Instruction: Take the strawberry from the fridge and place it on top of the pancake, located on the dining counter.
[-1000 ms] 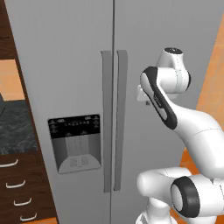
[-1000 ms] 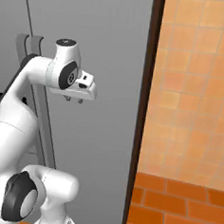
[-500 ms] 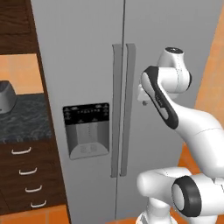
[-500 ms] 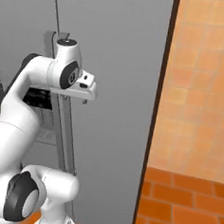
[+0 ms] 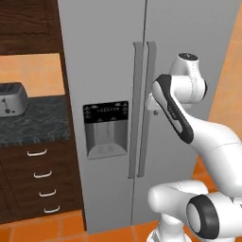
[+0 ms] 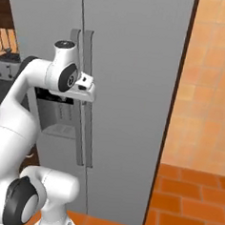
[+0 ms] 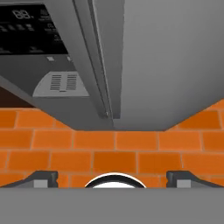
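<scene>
Grey fridge (image 5: 142, 94) now centred as base drove; doors shut, gripper (image 7: 112, 177) spread wide, empty — handle to be grabbed next.

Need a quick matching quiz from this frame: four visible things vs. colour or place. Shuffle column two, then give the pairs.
Column one:
1. fridge
2. dispenser panel
3. toaster
4. floor

Column two:
A. orange brick tiles
B. on the dark counter, left of the fridge
C. grey, both doors shut
D. black, set in the left door

Pairs: 1-C, 2-D, 3-B, 4-A
</scene>
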Motion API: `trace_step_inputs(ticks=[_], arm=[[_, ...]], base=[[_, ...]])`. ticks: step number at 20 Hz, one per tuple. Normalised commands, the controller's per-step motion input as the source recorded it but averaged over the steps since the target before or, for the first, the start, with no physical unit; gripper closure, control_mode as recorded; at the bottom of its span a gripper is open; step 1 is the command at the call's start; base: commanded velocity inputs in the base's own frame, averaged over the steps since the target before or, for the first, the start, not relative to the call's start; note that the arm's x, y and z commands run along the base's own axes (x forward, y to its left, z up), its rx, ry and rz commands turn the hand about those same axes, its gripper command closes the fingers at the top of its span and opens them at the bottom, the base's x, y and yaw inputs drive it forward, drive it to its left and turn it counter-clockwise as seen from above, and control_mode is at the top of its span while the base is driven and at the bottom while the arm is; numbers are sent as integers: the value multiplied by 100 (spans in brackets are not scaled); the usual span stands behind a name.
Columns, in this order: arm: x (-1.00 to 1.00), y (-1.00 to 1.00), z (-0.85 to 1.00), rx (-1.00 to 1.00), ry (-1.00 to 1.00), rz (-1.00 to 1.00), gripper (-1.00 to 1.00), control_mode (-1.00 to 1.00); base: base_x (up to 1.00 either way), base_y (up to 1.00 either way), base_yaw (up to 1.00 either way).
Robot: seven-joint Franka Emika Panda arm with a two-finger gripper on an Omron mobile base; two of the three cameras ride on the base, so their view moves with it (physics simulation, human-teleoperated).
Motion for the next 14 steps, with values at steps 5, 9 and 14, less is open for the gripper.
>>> trace_step_inputs(ticks=[5, 9, 14], arm=[[0, 0, 0, 0, 0, 0, -100, 100], [0, 0, 0, 0, 0, 0, -100, 100], [0, 0, 0, 0, 0, 0, -100, 100]], base=[[10, 60, -36], [36, 41, -44], [4, 12, -28]])
